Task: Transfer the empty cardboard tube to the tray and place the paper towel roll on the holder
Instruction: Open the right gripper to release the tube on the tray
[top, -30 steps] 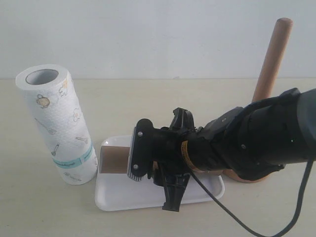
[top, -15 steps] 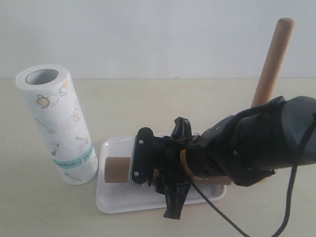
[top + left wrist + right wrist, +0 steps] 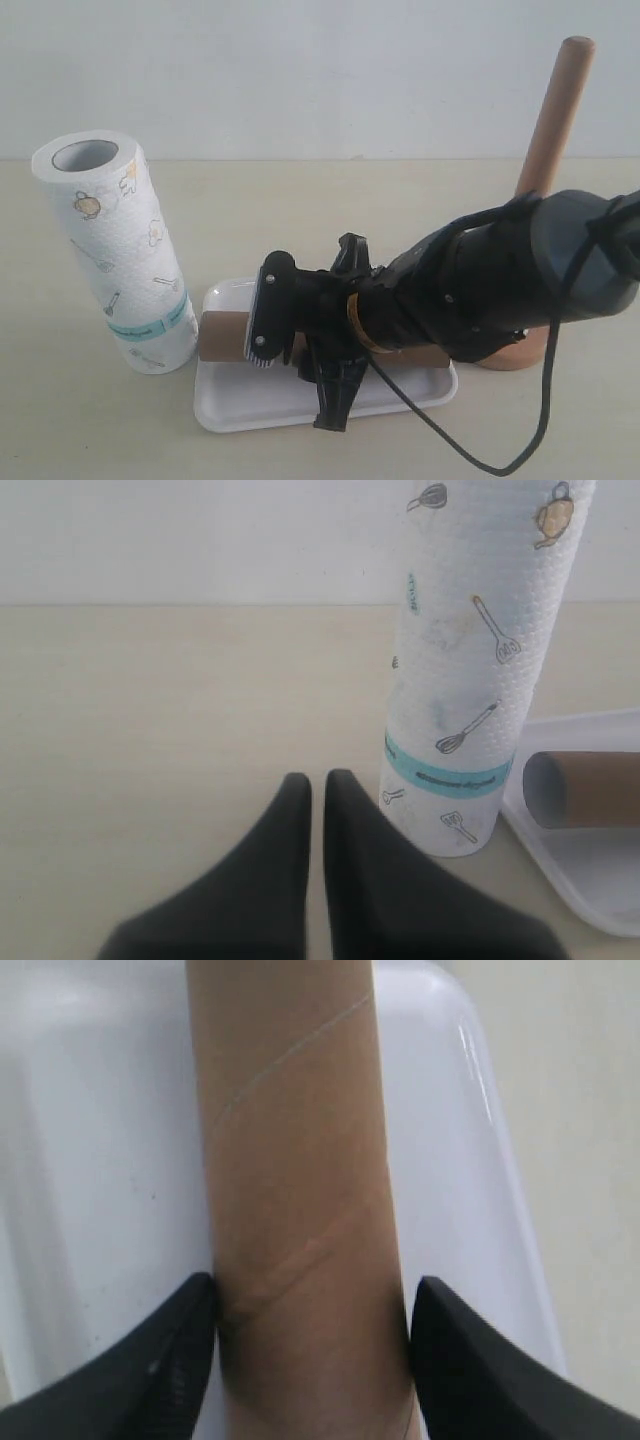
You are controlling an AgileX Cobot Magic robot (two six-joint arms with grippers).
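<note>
A: Where's the empty cardboard tube point(image 3: 290, 1140)?
B: Lying lengthwise in the tray point(image 3: 250, 400), right gripper point(image 3: 312, 1295) pinching it crosswise. We see the paper towel roll point(image 3: 470, 680) upright, nearest the left gripper point(image 3: 317, 785), jaws pressed together.

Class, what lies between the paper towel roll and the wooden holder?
The tray, holding the cardboard tube with the right pincer around it; see the exterior view.

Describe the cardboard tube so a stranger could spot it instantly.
Find the white tray beside the tall printed paper towel roll. The cardboard tube lies along it, clamped by the right gripper. It is bare brown and hollow, unlike the white roll or the slim wooden holder.
</note>
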